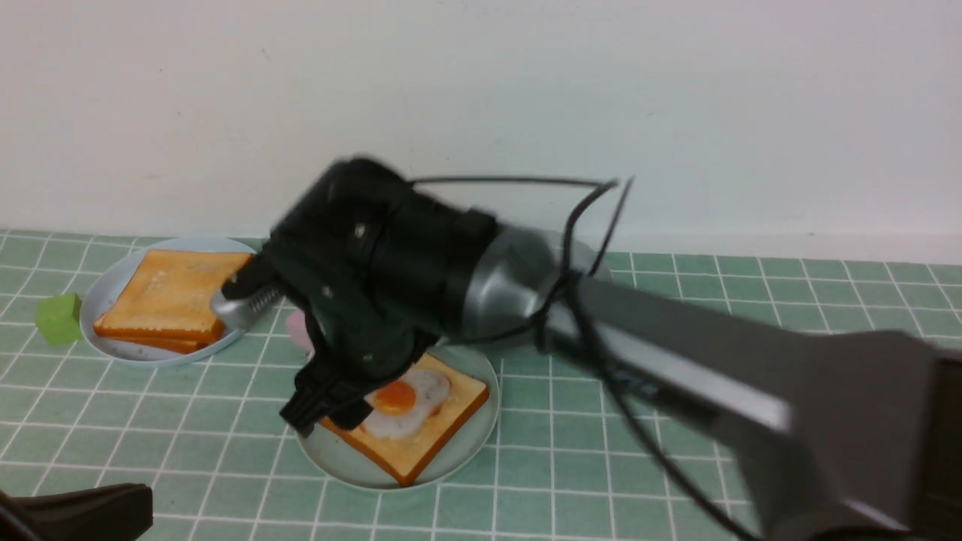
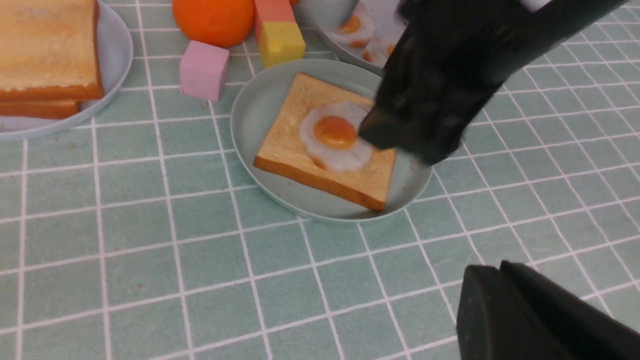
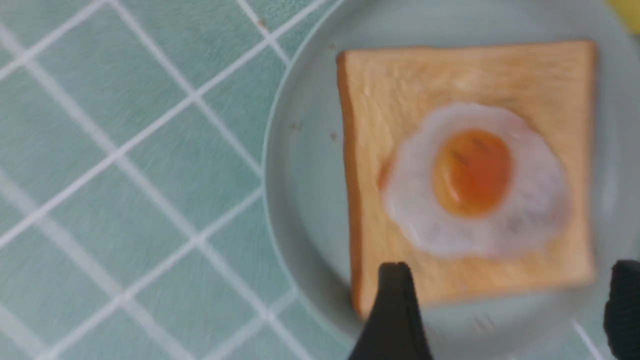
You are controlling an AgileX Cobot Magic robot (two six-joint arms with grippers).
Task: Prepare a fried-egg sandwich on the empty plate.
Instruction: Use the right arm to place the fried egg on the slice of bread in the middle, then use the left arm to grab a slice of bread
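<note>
The mint-green plate (image 1: 338, 462) sits at the middle front of the table. On it lies one toast slice (image 1: 451, 409) with a fried egg (image 1: 409, 409) on top. My right gripper (image 1: 323, 413) hovers just above the plate's left side, open and empty. In the right wrist view its jaws (image 3: 510, 310) stand wide apart by the near edge of the toast (image 3: 390, 80), and the egg (image 3: 475, 175) lies beyond them. My left gripper (image 2: 495, 272) is shut and empty, raised at the front left (image 1: 83, 511), apart from the plate (image 2: 255, 115).
A pale plate (image 1: 113, 293) at the back left holds two stacked toast slices (image 1: 176, 293), with a green cube (image 1: 58, 319) beside it. Behind the mint plate are a pink cube (image 2: 204, 70), an orange (image 2: 214, 17), a yellow block (image 2: 281, 42) and a plate of eggs (image 2: 320, 20).
</note>
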